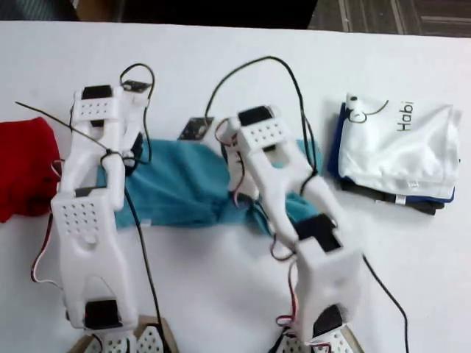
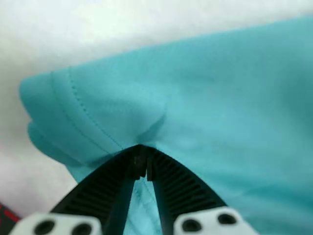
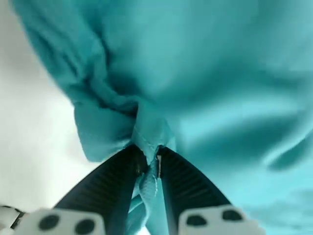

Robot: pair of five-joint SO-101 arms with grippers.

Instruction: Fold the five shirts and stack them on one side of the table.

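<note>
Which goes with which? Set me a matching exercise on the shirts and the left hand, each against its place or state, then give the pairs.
Things:
1. teal shirt
2. red shirt
3. white shirt
4. left hand

Places or states:
A. on top of the folded pile at the right
B. shut on a hemmed teal edge
C. bunched up at the far left
D. lies across the middle, pinched at both ends

Pairs: 1-D, 2-C, 3-A, 4-B.
</note>
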